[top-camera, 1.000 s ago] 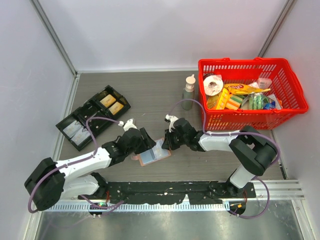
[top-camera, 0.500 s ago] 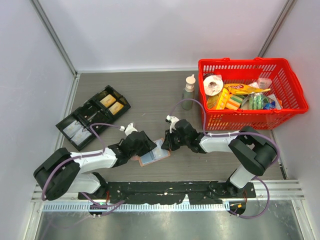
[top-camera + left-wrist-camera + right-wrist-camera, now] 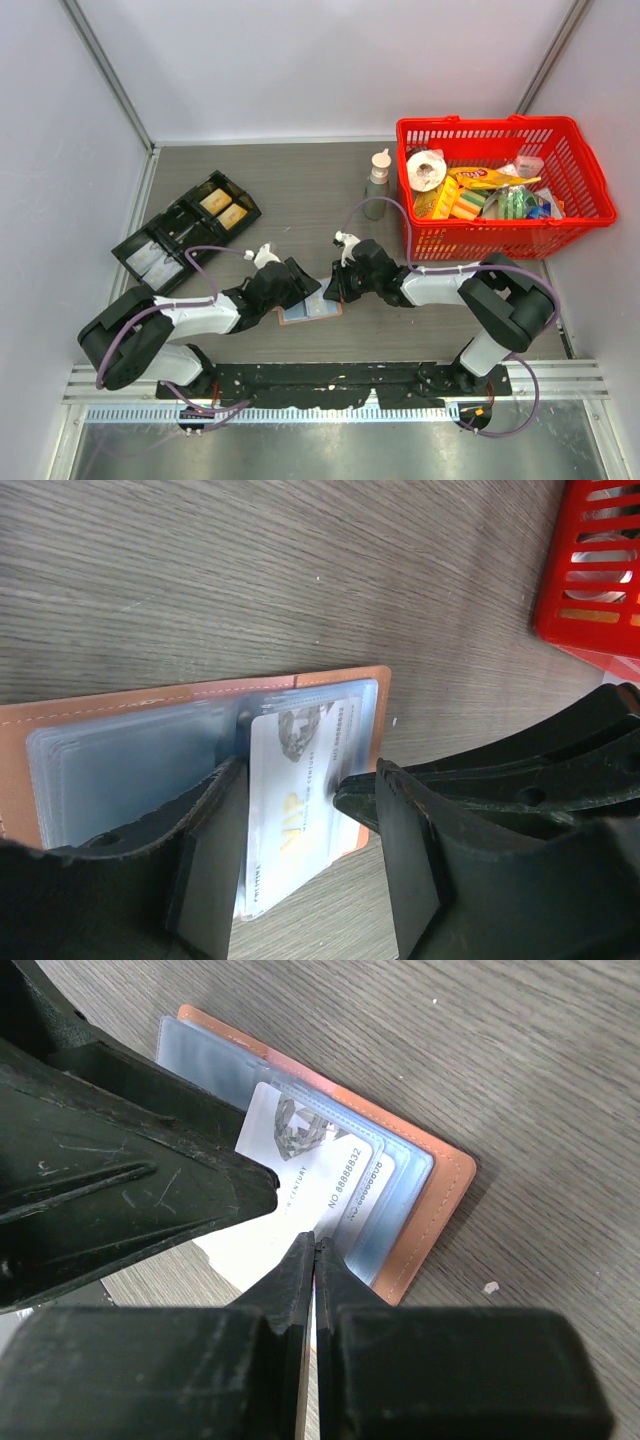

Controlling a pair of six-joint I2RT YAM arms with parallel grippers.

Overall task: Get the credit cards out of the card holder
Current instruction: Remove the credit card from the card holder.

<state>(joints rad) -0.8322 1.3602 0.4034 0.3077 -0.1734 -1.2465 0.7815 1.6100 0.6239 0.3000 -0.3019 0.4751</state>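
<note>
The card holder (image 3: 308, 311) lies open on the table between both arms, tan leather (image 3: 440, 1195) with pale blue-grey sleeves (image 3: 120, 760). A white credit card (image 3: 300, 800) with dark print and "VIP" sticks halfway out of a sleeve; another numbered card (image 3: 372, 1198) stays inside. My left gripper (image 3: 308, 772) is open and straddles the white card (image 3: 300, 1175), one finger against its edge. My right gripper (image 3: 315, 1243) is shut, its tips pressing down by the card's edge on the holder. In the top view the left gripper (image 3: 296, 292) and right gripper (image 3: 332, 292) nearly touch.
A red basket (image 3: 500, 238) full of groceries stands at the right rear, its corner visible in the left wrist view (image 3: 590, 580). A small pump bottle (image 3: 377, 185) stands beside it. A black compartment tray (image 3: 185, 235) lies at the left rear.
The left arm's elbow has swung right and farther back while its gripper stayed at the holder. The holder has turned slightly flatter. The right arm has hardly moved.
</note>
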